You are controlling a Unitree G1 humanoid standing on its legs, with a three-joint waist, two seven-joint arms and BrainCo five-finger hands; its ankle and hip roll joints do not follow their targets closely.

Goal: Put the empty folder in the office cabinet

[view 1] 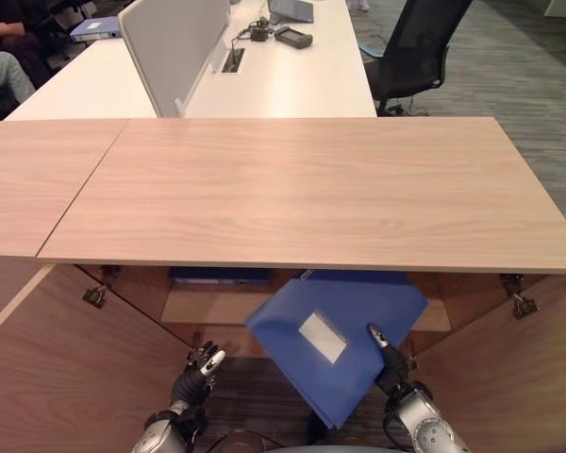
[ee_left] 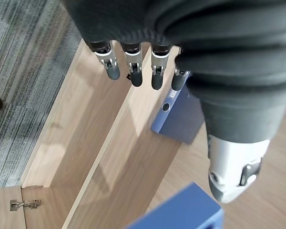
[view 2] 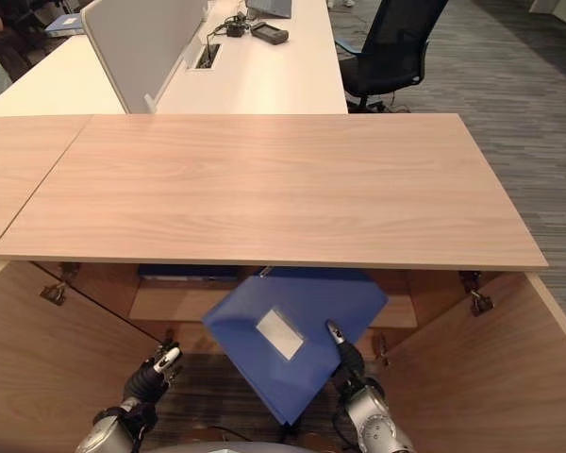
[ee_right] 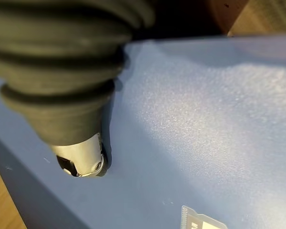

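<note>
Your right hand (view 1: pixel 389 363) held the blue folder (view 1: pixel 344 330) by its lower edge, thumb pressed on the cover; the fingers beneath were hidden, so the grip is probably a pinch. The folder tilted, its top reaching into the open cabinet (view 1: pixel 509 377) under the wooden top. Your left hand (view 1: pixel 196 373) hung empty, fingers relaxed, near another blue folder (ee_left: pixel 178 119) on the shelf.

The right hand (view 2: pixel 344 357) is gripping the lower right edge of a blue folder (view 2: pixel 297 330), its thumb lying on the cover just beside a white label (view 2: pixel 280 333). The folder is tilting up and away from the hand, its far corner reaching under the wooden cabinet top (view 2: pixel 264 189). The left hand (view 2: pixel 151 373) is hovering well apart from it, fingers spread open, holding nothing. Another blue folder (view 2: pixel 189 273) is lying on the shelf (view 2: pixel 170 304) beyond it.
</note>
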